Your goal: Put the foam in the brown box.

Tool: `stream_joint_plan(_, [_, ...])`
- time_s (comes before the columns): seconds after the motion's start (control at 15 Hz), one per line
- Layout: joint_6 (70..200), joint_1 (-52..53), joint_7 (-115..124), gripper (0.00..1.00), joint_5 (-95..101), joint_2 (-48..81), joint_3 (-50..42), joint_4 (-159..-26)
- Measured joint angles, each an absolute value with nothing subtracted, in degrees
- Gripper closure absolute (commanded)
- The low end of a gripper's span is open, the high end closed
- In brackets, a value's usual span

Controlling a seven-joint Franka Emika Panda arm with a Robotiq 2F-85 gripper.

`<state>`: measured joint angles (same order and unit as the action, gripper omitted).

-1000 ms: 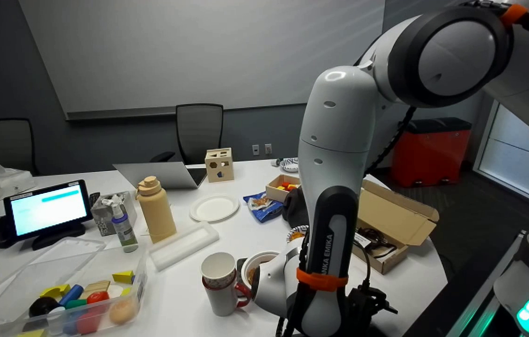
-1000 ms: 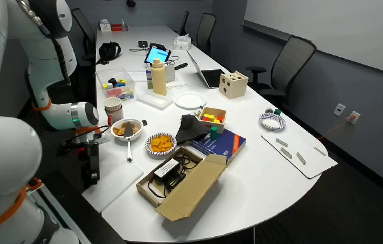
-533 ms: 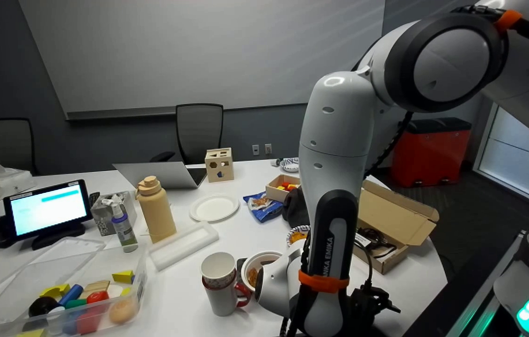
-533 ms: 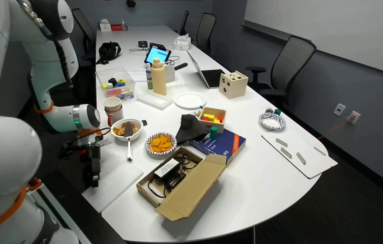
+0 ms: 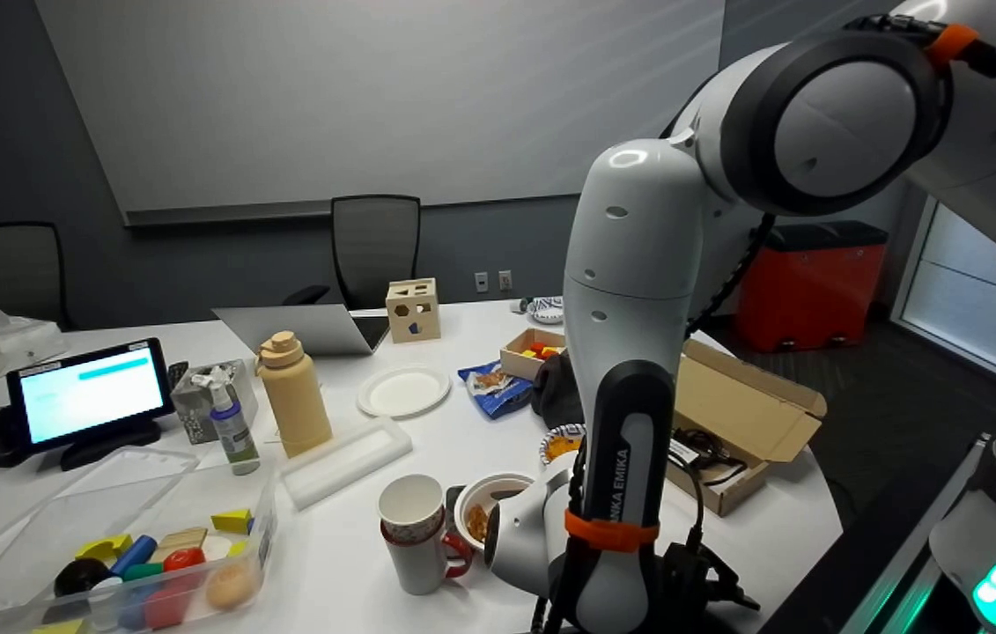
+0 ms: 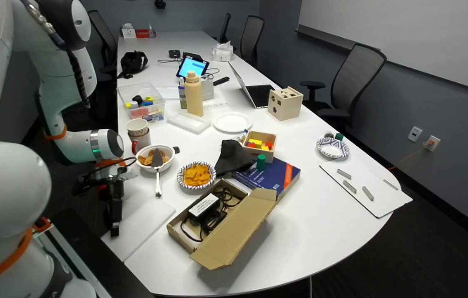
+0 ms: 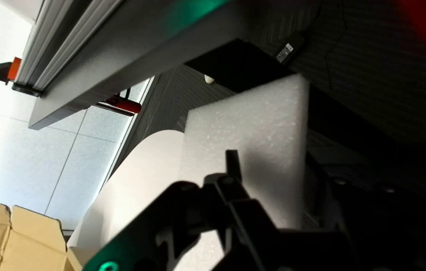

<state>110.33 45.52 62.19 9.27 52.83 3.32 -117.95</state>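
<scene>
Hanging at the edge of the white table (image 6: 291,252): the gripper (image 7: 273,160), its black fingers (image 7: 234,165) reaching toward the foam (image 7: 228,128).

Fingers: stood spread apart in the wrist view, an end of the foam showing in the gap; the one at the right was very dark against the floor. Whether either touched the foam, I could not tell.

Foam: a flat white sheet, lay on the table outside the brown box (image 6: 180,240) and just beside it. One end ran past the table's edge, and a shadow fell on it.

Brown box: sat with its lid flap (image 6: 238,227) swung out on the side away from the foam.

Box contents: were a black block (image 6: 204,207) with a white label, and black cables (image 6: 213,221).

Blue box (image 6: 267,174): lay flat next to the brown box, an upright green cylinder (image 6: 261,162) on top.

Patterned bowl (image 6: 181,179): held orange chips (image 6: 195,174), near the brown box.

White bowl (image 6: 167,166): held brown pieces (image 6: 147,159) and the blade of a serving tool (image 6: 157,159), whose handle stuck out over the table.

Black cloth (image 6: 233,157): lay crumpled between the patterned bowl and the blue box.

Arm (image 5: 630,264): crossed in front of part of the white bowl in an exterior view.
</scene>
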Motion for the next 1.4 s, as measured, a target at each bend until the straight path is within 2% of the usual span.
stream_joint_plan(0.07, [110.33, 45.52, 62.2, 0.95, 9.27, 52.83, 3.32, -117.95])
stream_joint_plan(0.2, [110.15, 45.52, 62.22, 0.99, 9.56, 52.79, 3.3, -117.95])
stream_joint_plan(0.33, [109.55, 45.52, 62.22, 0.96, 9.67, 52.41, 3.31, -117.96])
stream_joint_plan(1.4, [106.04, 45.19, 61.07, 0.97, 8.63, 37.88, 9.89, -117.23])
